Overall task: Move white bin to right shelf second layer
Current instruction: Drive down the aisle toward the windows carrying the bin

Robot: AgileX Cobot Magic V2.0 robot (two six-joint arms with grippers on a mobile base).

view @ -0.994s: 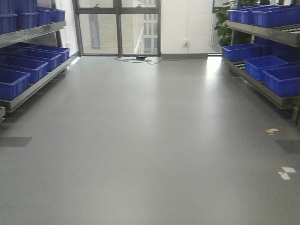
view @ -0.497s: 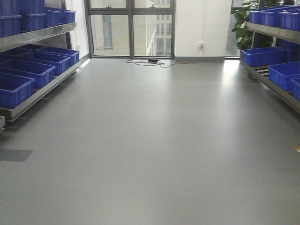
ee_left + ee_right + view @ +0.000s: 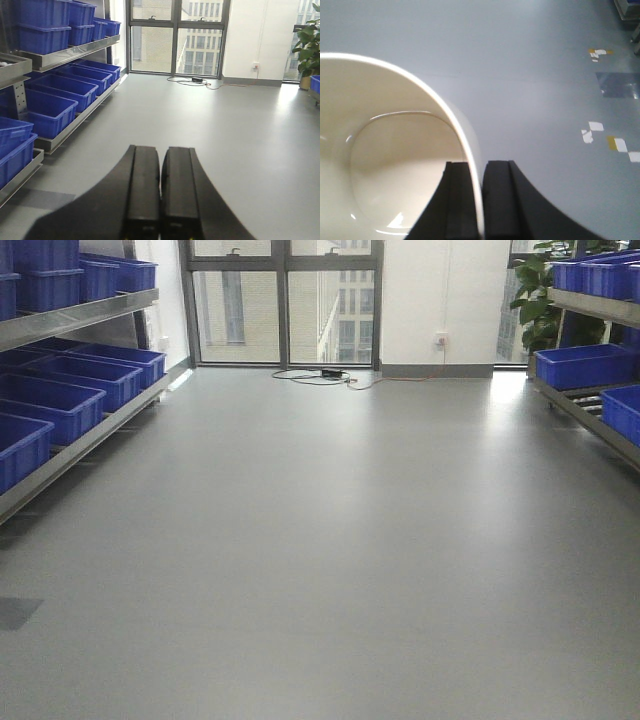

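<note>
Bin [image 3: 385,165] pinched at its rim
Front view: floor [image 3: 320,540], right shelf [image 3: 580,418] far right. Left wrist: left pincer [image 3: 160,155] closed, holding nothing. Right wrist: right pincer [image 3: 480,167] clamps the thin wall; it looks light, stiff, slick, so grip deep below the rim.

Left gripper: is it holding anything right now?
No, the left gripper is shut flat on itself, with nothing pinched in it and only bare floor beyond.
</note>
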